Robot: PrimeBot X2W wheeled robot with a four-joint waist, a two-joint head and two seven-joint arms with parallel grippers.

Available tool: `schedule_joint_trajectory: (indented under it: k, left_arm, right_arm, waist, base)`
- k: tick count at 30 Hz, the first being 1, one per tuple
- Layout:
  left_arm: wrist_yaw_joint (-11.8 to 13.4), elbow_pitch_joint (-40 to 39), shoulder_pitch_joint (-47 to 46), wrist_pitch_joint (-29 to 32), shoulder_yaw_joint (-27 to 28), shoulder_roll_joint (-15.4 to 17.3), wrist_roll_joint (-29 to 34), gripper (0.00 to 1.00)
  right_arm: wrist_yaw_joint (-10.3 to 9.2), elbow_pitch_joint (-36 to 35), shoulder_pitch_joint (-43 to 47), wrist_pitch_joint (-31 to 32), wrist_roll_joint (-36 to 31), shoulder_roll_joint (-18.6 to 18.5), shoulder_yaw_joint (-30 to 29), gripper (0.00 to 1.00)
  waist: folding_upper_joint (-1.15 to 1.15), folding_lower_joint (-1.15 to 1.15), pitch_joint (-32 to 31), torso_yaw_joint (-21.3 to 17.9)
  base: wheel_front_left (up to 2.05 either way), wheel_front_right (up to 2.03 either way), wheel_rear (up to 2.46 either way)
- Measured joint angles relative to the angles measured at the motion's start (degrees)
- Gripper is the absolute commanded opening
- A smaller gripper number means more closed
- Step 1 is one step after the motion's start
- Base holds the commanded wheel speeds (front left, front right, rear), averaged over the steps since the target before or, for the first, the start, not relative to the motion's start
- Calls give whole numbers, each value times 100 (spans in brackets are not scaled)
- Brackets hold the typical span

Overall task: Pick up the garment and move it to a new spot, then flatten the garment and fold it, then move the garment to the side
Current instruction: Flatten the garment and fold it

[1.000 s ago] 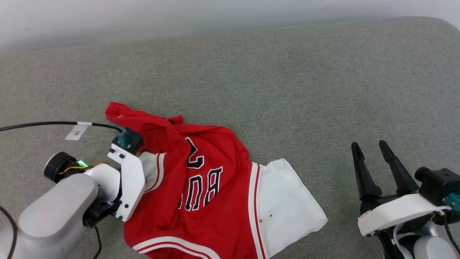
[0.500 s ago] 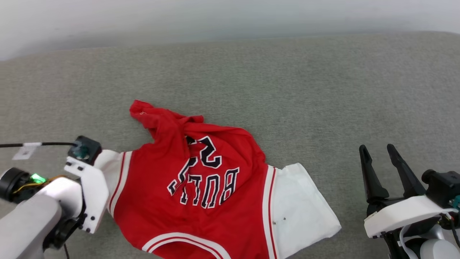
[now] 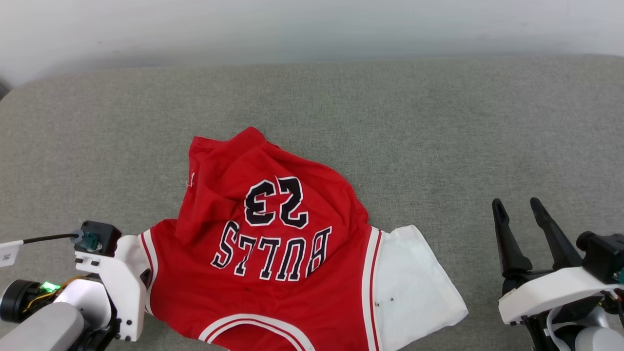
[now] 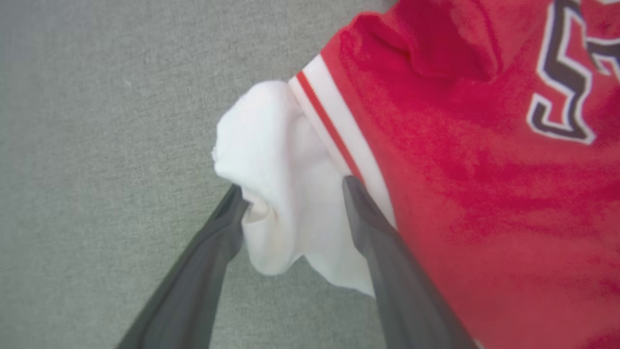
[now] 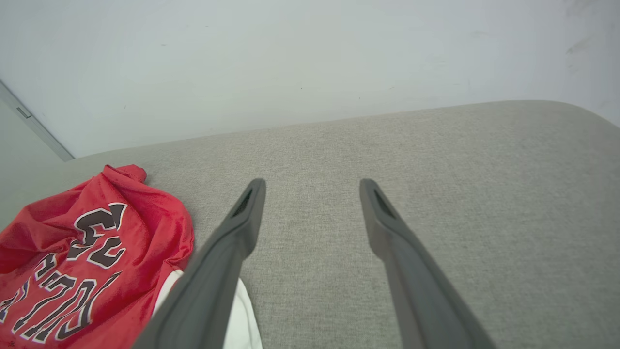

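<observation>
Grey cloth-covered tabletop point(image 3: 390, 122), with a pale wall point(image 3: 292, 29) running behind its far edge. The shirt point(image 3: 273, 253) is lying at the middle of the near edge, print up.

Over the last second its white sleeve point(image 4: 271, 145) has been drawn out towards the left edge, and "23" and "BULLS" are now showing whole, so flattening looks to be progressing.

The left claw point(image 4: 294, 186) is standing with fingers apart, the sleeve sitting loose between them. The right claw point(image 3: 516, 202) is waiting spread wide, clear of the shirt. The shirt's far part is still wrinkling.
</observation>
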Motion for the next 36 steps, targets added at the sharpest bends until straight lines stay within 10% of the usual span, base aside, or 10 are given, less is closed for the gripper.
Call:
schedule_joint_trajectory:
  k: [20, 36]
  left_arm:
    - [305, -402, 508, -3526, 850, -1225, 355, 100]
    - [230, -1250, 1760, -3740, 2213, -1820, 1527, 100]
  right_arm:
    - [0, -223, 677, 390, -140, 0, -208, 100]
    - [0, -90, 1086, 1772, -12, -2, -715, 100]
  waist:
    - [0, -1, -1003, 80]
    - [0, -1, -1269, 214]
  base:
    - [0, 0, 0]
    - [0, 0, 0]
